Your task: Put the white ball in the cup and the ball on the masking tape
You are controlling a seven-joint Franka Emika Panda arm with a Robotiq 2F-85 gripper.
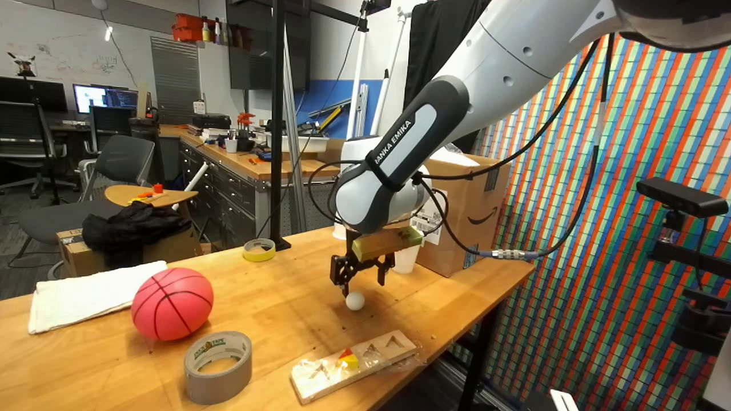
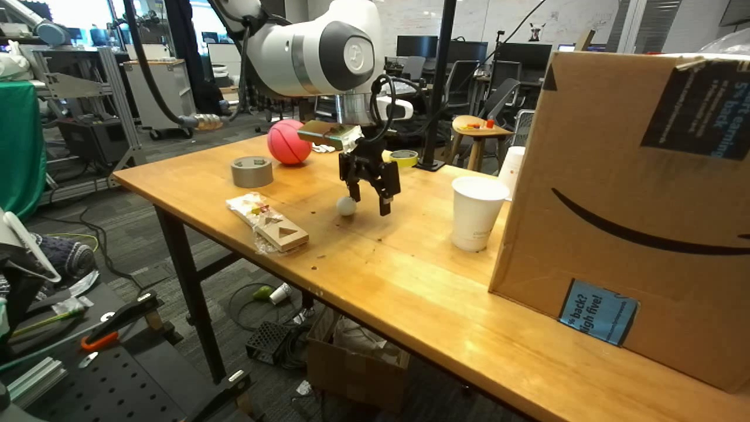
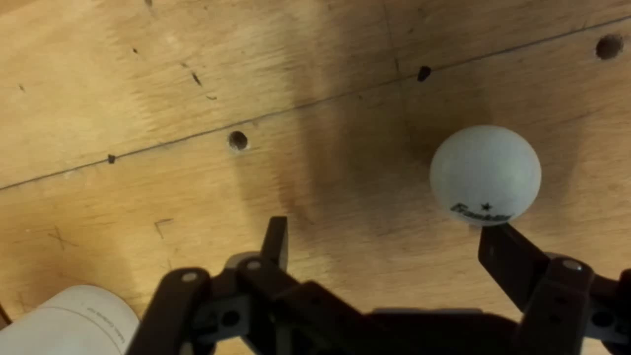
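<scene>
The white ball point(image 1: 355, 301) point(image 2: 346, 206) point(image 3: 485, 175) rests on the wooden table. My gripper point(image 1: 364, 288) point(image 2: 370, 206) point(image 3: 387, 224) is open low over the table, nothing between its fingers. In the wrist view the ball lies just ahead of the right-hand fingertip point(image 3: 498, 236), outside the gap; whether they touch I cannot tell. The cup point(image 1: 405, 261) point(image 2: 477, 214) point(image 3: 69, 325) stands upright near the large carton, at the lower left in the wrist view. In both exterior views the red-pink ball point(image 1: 172, 304) point(image 2: 289, 142) sits near the duct tape point(image 1: 220, 379) point(image 2: 252, 172), which lies flat.
A cardboard box point(image 1: 471, 211) point(image 2: 621, 193) stands close behind the cup, with a taller white container point(image 2: 512, 164) beside it. A plastic-wrapped wooden puzzle board point(image 1: 354, 365) point(image 2: 269, 223) lies near the table edge. A yellow tape roll point(image 1: 258, 251) and a folded white cloth point(image 1: 97, 294) are also on the table.
</scene>
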